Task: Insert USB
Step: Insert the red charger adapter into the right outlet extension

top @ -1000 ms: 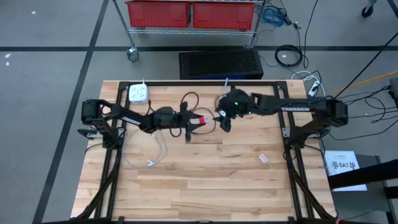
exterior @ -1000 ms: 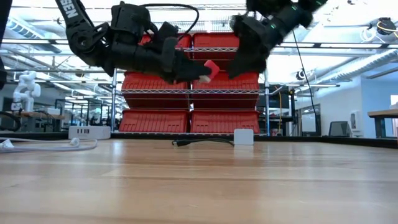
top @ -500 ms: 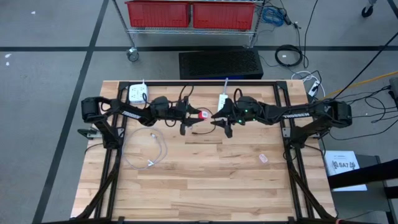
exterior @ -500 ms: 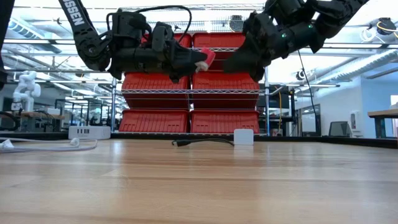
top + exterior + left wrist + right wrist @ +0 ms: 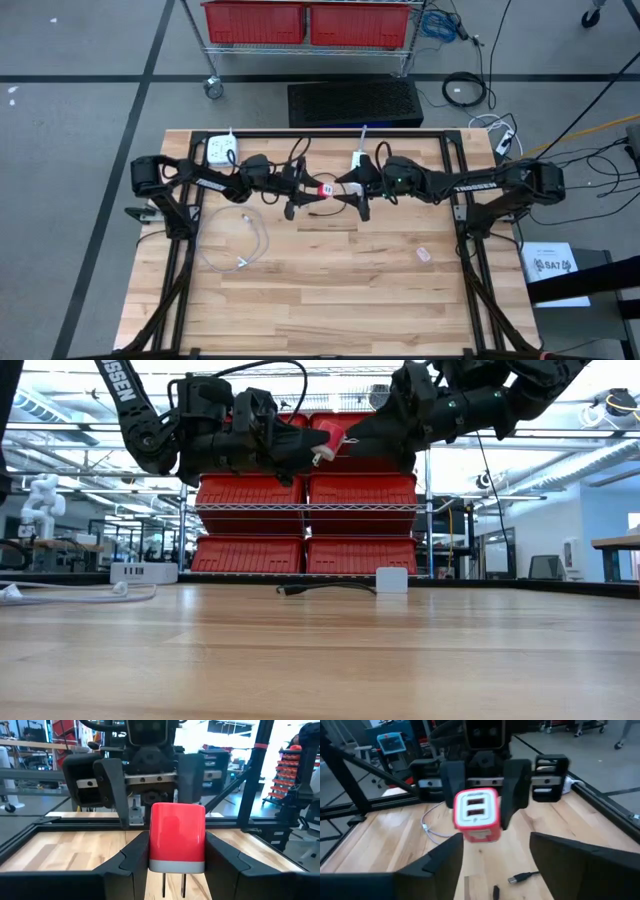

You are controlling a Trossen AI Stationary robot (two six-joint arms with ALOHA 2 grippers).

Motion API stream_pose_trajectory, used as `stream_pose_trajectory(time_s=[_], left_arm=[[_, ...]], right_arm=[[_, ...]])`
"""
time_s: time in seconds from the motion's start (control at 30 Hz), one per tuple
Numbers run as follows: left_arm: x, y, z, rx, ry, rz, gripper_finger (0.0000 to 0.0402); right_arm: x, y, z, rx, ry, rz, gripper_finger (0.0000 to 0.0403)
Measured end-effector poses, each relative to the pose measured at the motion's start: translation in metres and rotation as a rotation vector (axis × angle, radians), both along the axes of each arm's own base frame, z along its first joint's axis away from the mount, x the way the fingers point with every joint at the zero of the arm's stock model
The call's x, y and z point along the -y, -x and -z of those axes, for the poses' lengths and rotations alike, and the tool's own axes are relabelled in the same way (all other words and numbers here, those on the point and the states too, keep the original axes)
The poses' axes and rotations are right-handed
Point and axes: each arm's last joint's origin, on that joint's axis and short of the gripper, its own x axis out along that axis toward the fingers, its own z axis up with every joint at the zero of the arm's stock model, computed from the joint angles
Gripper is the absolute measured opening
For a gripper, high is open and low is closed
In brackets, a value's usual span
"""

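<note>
A red wall charger (image 5: pixel 326 188) with a pale plug end hangs high above the table between the two arms. My left gripper (image 5: pixel 304 190) is shut on it. In the right wrist view its two USB ports (image 5: pixel 475 806) face my right gripper. My right gripper (image 5: pixel 356 192) is open and level, just to the charger's right, its fingers apart from it. A black USB cable (image 5: pixel 320 588) lies on the table below, its plug (image 5: pixel 517 878) pointing along the wood. My left gripper (image 5: pixel 177 865) pinches the charger's red body (image 5: pixel 177 837) between its two fingers, on two opposite sides near the plug end. The fingers come level from the table's left. The charger is lifted clear, prongs (image 5: pixel 172 885) toward the wrist, ports toward the right arm.
A white power strip (image 5: pixel 222 150) sits at the far left corner, a white cable (image 5: pixel 245 245) loops on the left half, and a small pink piece (image 5: pixel 423 254) lies right of centre. A small white block (image 5: pixel 391 579) stands near the far edge. The near half is bare wood.
My left gripper has risen and levelled out, carrying the charger higher above the table. My right gripper has tipped from pointing down to level, facing the table's left, and has closed in on the charger's port face.
</note>
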Motion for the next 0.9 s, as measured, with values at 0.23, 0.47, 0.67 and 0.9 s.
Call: stream_pose_trajectory(time_s=[0.23, 0.47, 0.67, 0.9], left_arm=[[-0.002, -0.005, 0.012, -0.023, 0.055, 0.002, 0.0150], [-0.004, -0.013, 0.016, 0.006, 0.071, 0.019, 0.0150], [-0.003, -0.013, 0.015, 0.009, 0.070, 0.035, 0.0150], [-0.004, -0.013, 0.015, 0.013, 0.073, 0.036, 0.0150]], right_arm=[[-0.006, -0.011, -0.003, 0.015, 0.008, -0.014, 0.0231], [-0.006, -0.024, -0.001, -0.045, -0.004, -0.013, 0.0231], [-0.006, -0.023, -0.003, -0.044, -0.008, -0.011, 0.0209], [-0.005, -0.022, -0.001, -0.071, -0.001, 0.012, 0.0118]])
